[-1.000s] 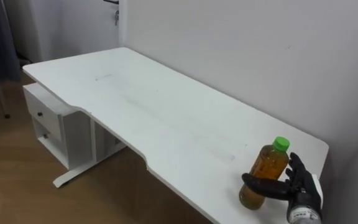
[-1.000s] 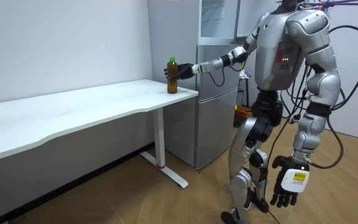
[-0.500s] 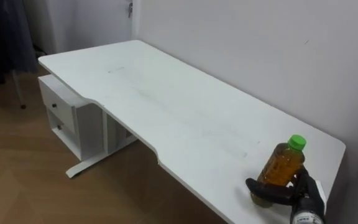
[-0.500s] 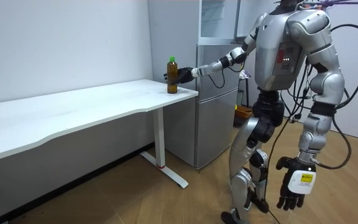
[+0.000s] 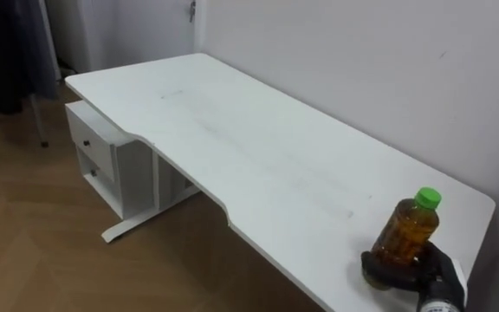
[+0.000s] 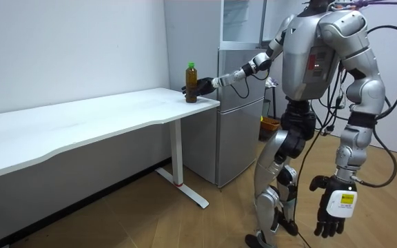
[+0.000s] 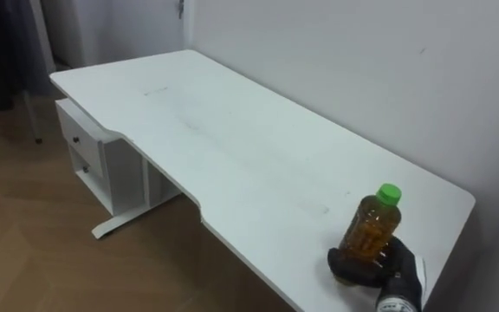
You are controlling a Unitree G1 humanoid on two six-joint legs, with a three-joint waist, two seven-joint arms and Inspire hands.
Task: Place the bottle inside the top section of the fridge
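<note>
The right robot hand (image 5: 424, 270) is closing around a clear plastic bottle of amber drink with a green cap (image 5: 408, 232), with dark fingers (image 5: 379, 268) curling round the bottle's lower part. The bottle is standing upright on the long white surface (image 5: 232, 139), right at the corner nearest the robot hand and nearer the front edge than the wall. The bottle's base looks to be on the surface, but the fingers are hiding the contact. The rest of the surface is stretching away to the left of and beyond the robot hand, with a white drawer unit (image 5: 93, 156) sitting under its far end, well apart from the robot hand. In the room view the robot is standing on the wooden floor (image 6: 185, 227) with its right arm reaching out to the bottle, and a tall grey fridge (image 6: 234, 131) is standing just below and behind that arm, beside the surface's end. The left robot hand (image 6: 331, 210) is hanging low by the robot's leg, fingers relaxed and holding nothing.
</note>
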